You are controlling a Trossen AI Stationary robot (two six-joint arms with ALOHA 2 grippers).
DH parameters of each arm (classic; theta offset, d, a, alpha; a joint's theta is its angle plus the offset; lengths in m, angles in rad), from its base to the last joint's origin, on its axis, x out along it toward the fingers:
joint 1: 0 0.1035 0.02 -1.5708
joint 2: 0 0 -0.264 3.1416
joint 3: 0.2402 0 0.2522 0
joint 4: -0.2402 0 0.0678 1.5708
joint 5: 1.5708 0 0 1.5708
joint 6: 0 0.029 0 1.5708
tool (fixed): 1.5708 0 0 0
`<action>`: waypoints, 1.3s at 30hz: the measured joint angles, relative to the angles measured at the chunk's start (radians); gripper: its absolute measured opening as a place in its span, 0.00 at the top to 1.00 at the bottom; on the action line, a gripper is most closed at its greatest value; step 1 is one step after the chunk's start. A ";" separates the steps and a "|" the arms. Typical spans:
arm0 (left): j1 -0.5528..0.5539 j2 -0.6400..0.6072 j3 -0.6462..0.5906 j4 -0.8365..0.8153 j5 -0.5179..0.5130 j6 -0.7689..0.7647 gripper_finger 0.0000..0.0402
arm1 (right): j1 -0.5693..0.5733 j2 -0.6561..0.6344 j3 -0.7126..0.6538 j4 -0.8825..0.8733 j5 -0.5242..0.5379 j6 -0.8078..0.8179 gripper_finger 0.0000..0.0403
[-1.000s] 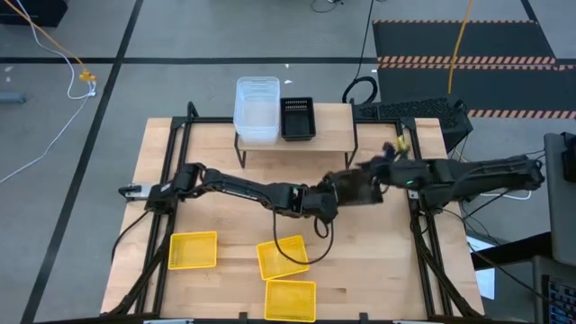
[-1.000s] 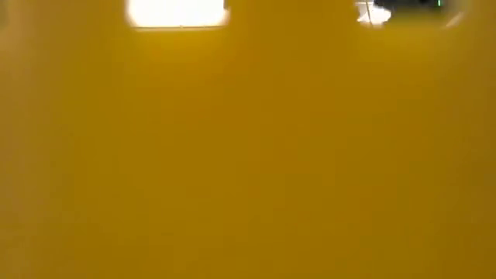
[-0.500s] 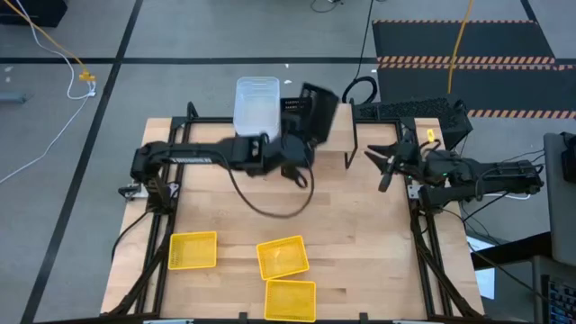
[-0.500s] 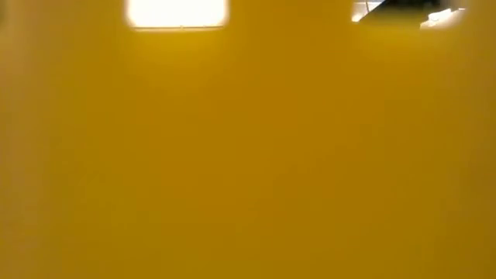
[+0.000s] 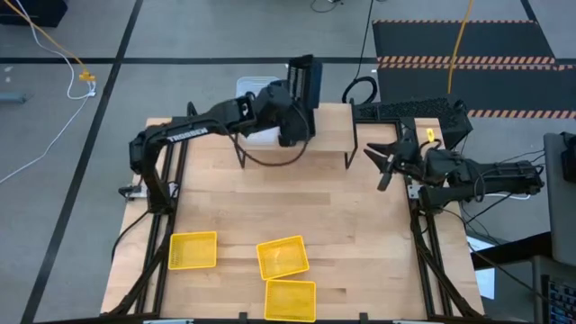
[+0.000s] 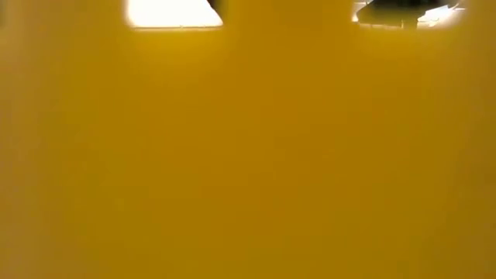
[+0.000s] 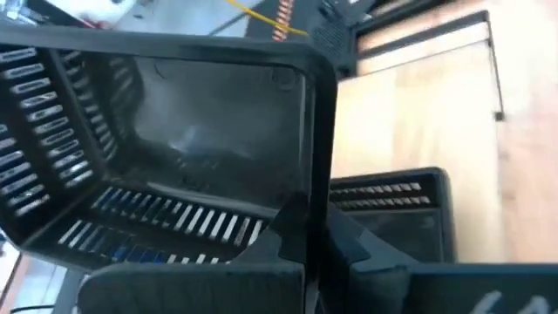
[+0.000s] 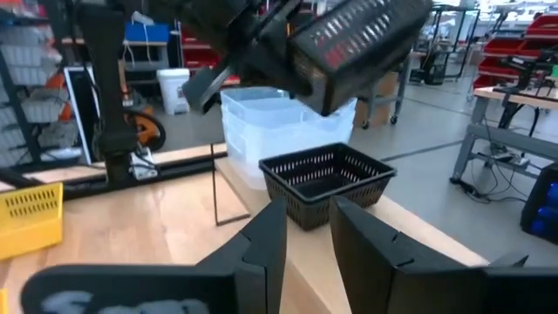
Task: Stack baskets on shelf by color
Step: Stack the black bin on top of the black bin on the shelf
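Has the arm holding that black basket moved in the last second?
Yes. The left gripper, shut on the black basket, swung from mid-table to above the shelf, over another black basket there.

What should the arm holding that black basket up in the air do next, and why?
Probably lower it. The left gripper holds a black basket tilted above the black basket on the shelf, beside the clear baskets. Levelling it and easing it down would likely nest the two.
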 joint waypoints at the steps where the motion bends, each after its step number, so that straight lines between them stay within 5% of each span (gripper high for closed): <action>1: -0.002 0.004 -0.001 -0.009 0.001 -0.004 0.99 | 0.000 0.003 0.000 0.001 0.000 -0.005 0.79; 10: -0.084 0.026 0.081 -0.067 0.133 -0.152 0.97 | 0.000 0.017 0.000 0.020 -0.001 -0.010 0.79; 18: -0.144 0.027 0.112 -0.110 0.098 -0.163 0.99 | -0.002 0.084 -0.011 0.039 -0.006 -0.021 0.79; 35: -0.024 0.061 0.111 -0.215 0.073 -0.223 0.98 | -0.002 0.098 -0.011 0.081 -0.005 -0.014 0.79; 39: -0.006 0.072 0.111 -0.227 0.080 -0.252 0.91 | -0.002 0.100 -0.011 0.078 -0.005 -0.014 0.79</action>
